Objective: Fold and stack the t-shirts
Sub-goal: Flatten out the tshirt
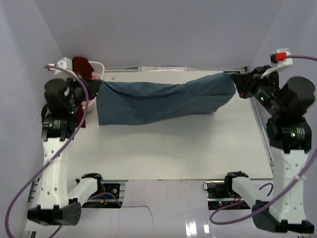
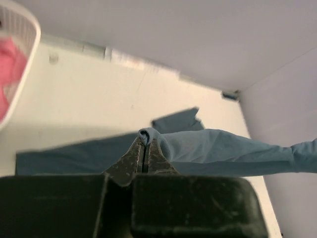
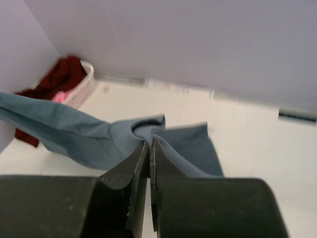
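The teal-blue t-shirt (image 1: pixel 158 101) hangs stretched across the back of the table between my two grippers, its lower edge hanging above the table. My left gripper (image 1: pixel 94 85) is shut on its left end; the left wrist view shows the cloth (image 2: pixel 218 148) pinched at the gripper's tips (image 2: pixel 144 141). My right gripper (image 1: pixel 239 82) is shut on its right end, and the right wrist view shows the cloth (image 3: pixel 74 131) bunched at the gripper's tips (image 3: pixel 149 143). The maroon shirt (image 1: pixel 80 65) and the pink shirt (image 3: pixel 60 96) lie in the basket.
A white laundry basket (image 1: pixel 97 67) stands at the back left corner behind my left arm; it also shows in the left wrist view (image 2: pixel 25 29). White walls close in the back and both sides. The table's white top (image 1: pixel 173 148) lies in front of the shirt.
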Robot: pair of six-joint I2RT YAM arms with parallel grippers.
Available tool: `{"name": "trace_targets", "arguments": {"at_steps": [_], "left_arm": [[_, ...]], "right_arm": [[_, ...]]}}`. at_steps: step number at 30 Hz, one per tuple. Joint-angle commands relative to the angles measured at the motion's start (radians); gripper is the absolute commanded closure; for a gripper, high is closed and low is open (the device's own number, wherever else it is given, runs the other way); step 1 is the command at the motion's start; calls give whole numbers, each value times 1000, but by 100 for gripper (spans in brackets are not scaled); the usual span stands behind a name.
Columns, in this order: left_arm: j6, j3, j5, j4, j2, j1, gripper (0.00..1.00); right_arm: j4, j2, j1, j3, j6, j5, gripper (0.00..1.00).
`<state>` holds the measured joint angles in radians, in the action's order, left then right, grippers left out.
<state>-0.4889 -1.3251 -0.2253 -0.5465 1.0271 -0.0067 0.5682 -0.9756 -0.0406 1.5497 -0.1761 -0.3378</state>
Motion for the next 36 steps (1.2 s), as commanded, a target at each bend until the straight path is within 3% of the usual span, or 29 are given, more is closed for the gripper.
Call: {"name": "trace_targets", "arguments": {"at_steps": [1, 3, 8, 17, 23, 26, 30, 36], "left_arm": [[29, -4, 7, 138, -200, 5, 100], [12, 18, 6, 195, -264, 5, 100], [-31, -77, -25, 192, -343, 5, 100], [-16, -272, 50, 69, -400, -4, 100], [15, -295, 106, 56, -375, -35, 100], [21, -211, 119, 74, -323, -38, 100], [10, -1, 104, 202, -274, -38, 100], [27, 187, 133, 321, -110, -38, 100]], "right_arm": [[-287, 177, -1, -6, 41, -59, 92], [-346, 213, -1, -10, 35, -73, 92], [-369, 256, -1, 160, 49, -175, 92], [-217, 216, 4, 504, 44, -156, 92], [-162, 141, 4, 596, 17, -116, 92], [-143, 123, 4, 509, 23, -47, 92], [-203, 135, 4, 180, 21, 26, 92], [-220, -9, 4, -54, 18, 39, 92]]}}
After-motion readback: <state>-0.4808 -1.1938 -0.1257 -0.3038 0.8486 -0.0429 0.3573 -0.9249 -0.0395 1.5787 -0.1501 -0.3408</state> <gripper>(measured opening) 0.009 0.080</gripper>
